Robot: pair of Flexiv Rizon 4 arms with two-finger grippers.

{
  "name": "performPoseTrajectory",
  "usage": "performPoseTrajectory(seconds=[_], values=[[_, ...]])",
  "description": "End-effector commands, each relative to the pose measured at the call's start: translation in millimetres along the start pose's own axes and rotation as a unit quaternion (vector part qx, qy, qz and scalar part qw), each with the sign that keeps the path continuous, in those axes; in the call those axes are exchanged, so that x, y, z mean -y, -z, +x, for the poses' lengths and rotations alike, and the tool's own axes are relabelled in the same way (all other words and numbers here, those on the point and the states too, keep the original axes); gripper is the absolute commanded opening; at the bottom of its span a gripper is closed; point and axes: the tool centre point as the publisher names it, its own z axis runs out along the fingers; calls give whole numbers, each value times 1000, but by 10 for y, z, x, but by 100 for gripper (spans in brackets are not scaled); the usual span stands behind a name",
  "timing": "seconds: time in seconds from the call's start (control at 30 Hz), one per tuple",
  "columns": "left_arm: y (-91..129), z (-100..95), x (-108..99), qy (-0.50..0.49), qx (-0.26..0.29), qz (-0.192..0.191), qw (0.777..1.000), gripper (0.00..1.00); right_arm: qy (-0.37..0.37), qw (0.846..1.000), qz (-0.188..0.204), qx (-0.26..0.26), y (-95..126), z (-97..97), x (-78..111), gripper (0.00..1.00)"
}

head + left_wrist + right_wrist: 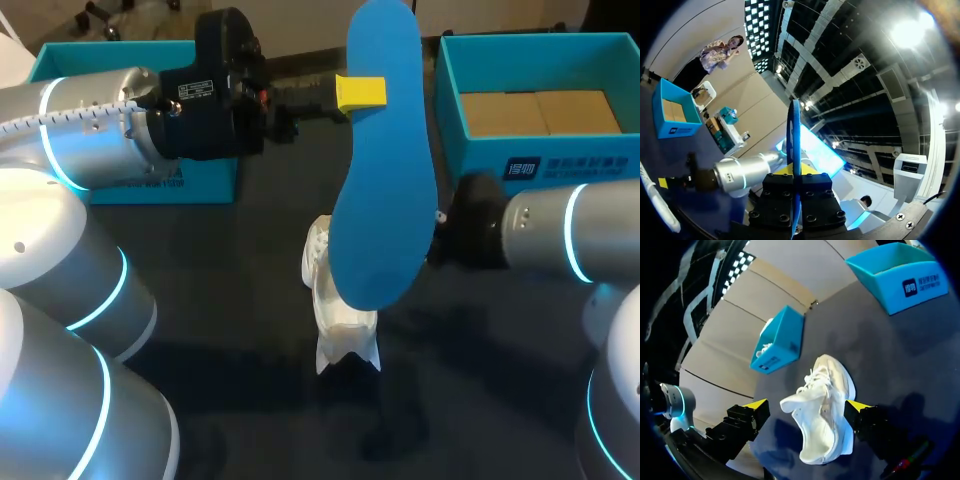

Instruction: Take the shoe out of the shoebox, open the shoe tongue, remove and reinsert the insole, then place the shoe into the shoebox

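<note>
1. One blue insole (385, 170) is pinched in the left gripper (360, 93), whose yellow tips close on its edge near one end. It hangs in the air above the shoe (340, 320).
2. The white shoe sits on the dark table (250, 300) below the widely spread fingers of the right gripper (807, 405).
3. The right shoebox (540, 160) and the left shoebox (130, 185) stand at the back, apart from the shoe.

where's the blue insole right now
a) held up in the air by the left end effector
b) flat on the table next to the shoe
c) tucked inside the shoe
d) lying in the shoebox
A: the left end effector is shut on the blue insole and holds it in the air, above the white shoe.
</note>
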Motion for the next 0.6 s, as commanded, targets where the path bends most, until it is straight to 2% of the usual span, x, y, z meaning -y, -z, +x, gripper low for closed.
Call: performPoseTrajectory(seconds=[0.03,0.17,0.33,0.43,0.6], values=[[-43,48,-48,0,2,8,1000,0,2,977,179,-114,701,-113,-194,100],[-43,48,-48,0,2,8,1000,0,20,964,245,-99,707,-154,-233,100],[-43,48,-48,0,2,8,1000,0,18,939,335,-78,523,-183,-195,100],[-43,48,-48,0,2,8,1000,0,-17,929,363,-69,468,-249,-172,100],[-43,48,-48,0,2,8,1000,0,-49,929,364,-45,509,-274,-225,100]])
